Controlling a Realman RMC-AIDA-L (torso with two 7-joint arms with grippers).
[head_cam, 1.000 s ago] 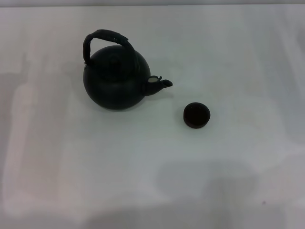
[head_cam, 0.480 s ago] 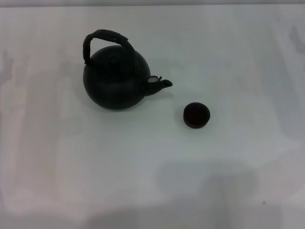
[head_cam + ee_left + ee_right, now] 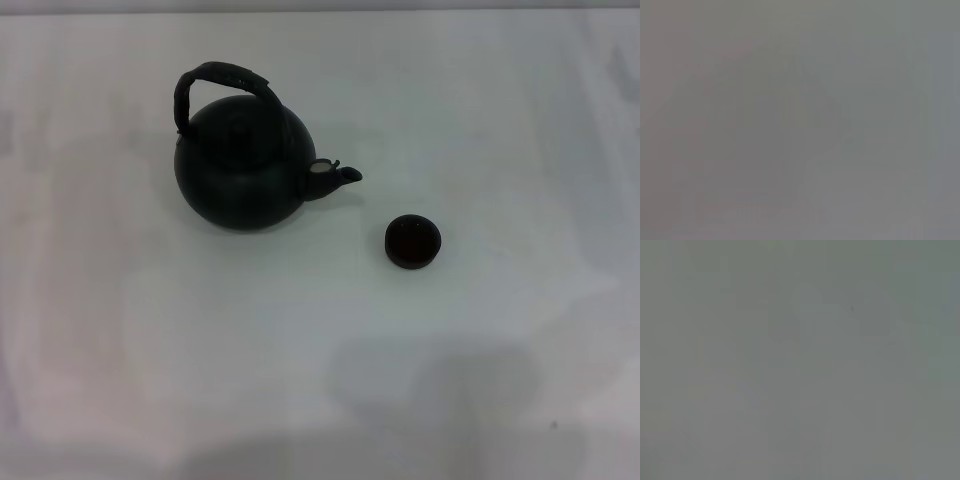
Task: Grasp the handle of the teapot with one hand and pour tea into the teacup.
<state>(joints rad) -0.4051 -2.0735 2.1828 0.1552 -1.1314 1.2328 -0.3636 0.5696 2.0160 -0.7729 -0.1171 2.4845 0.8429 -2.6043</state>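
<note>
Head view: teapot upright, spout toward teacup nearby; wrist views blank grey; both claws open.

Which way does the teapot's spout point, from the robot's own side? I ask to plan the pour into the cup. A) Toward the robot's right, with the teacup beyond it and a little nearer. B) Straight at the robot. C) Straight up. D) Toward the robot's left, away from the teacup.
A: in the head view the spout juts from the right side of the teapot, toward the teacup standing apart on the table.
</note>
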